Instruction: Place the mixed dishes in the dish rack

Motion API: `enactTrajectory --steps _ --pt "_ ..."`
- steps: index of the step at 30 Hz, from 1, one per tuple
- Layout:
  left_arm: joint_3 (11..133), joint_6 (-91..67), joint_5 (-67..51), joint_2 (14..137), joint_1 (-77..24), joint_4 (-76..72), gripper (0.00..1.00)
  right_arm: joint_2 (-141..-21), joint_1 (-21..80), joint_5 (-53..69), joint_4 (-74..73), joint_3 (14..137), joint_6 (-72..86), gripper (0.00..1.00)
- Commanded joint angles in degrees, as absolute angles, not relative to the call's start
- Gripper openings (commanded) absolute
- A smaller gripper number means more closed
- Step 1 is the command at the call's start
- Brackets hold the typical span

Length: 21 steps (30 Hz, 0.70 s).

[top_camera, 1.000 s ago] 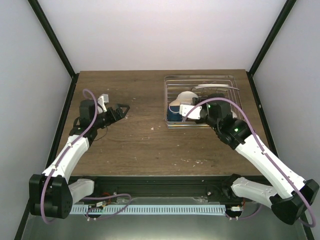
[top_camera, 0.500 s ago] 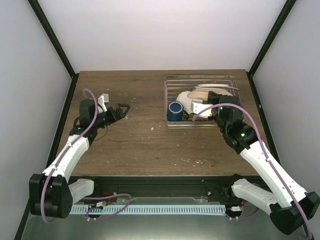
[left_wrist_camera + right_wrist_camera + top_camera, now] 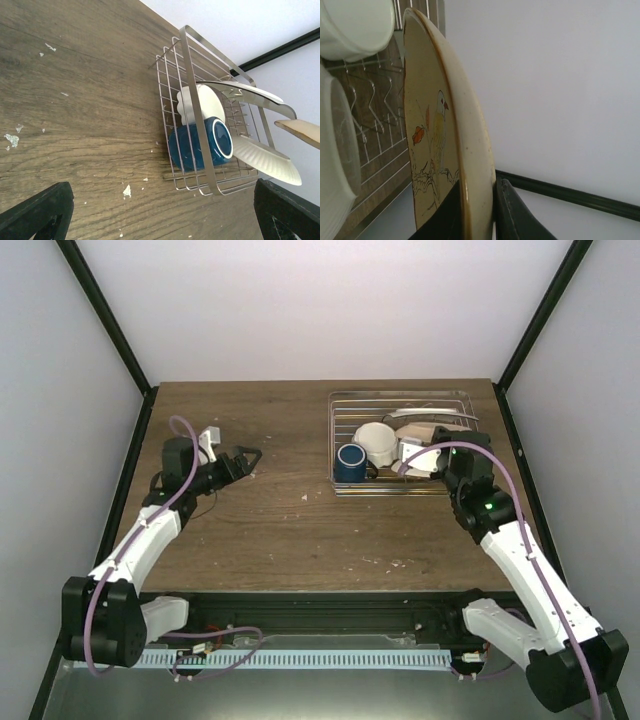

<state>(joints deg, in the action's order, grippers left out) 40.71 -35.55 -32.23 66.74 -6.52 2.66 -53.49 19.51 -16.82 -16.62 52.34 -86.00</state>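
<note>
Right gripper (image 3: 478,210) was closed on the rim of a plate (image 3: 435,135) (cream face, brown edge, painted bird), held on edge. In the top view it sat over the right half of the rack (image 3: 345,420), upper right of the frame, just right of the bowl (image 3: 377,442). The mug (image 3: 350,462) stood at the rack's lower-left corner. A ribbed white plate (image 3: 265,159) leaned close by. Could not tell whether the held plate's lower edge was seated between the tines.

Left gripper (image 3: 245,460) was wide open and holding nothing, left of centre over the table (image 3: 280,530), well apart from the rack.

Risks, as judged:
- The grip was a narrow pinch at the rim, so the plate could pivot in the fingers.
- If let go before the edge sat in a slot, it would likely topple onto the bowl or the white plate — or out over the rack's right rim.
- Crowding left little room to withdraw without nudging a neighbour
</note>
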Motion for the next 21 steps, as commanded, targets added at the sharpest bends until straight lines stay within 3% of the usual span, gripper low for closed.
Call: enactTrajectory --steps 1,10,21 --pt "40.55 -34.82 -32.94 67.61 -6.44 1.47 1.00 -52.58 15.15 -14.22 -6.03 50.45 -86.45 0.01" --pt "40.73 -35.44 -32.59 67.41 -6.50 1.03 1.00 -56.78 8.63 -6.76 4.79 46.14 -86.42 0.01" --pt "40.33 -36.58 -30.89 68.20 -6.50 0.20 1.00 -60.94 7.82 -3.95 14.36 46.49 -90.90 0.01"
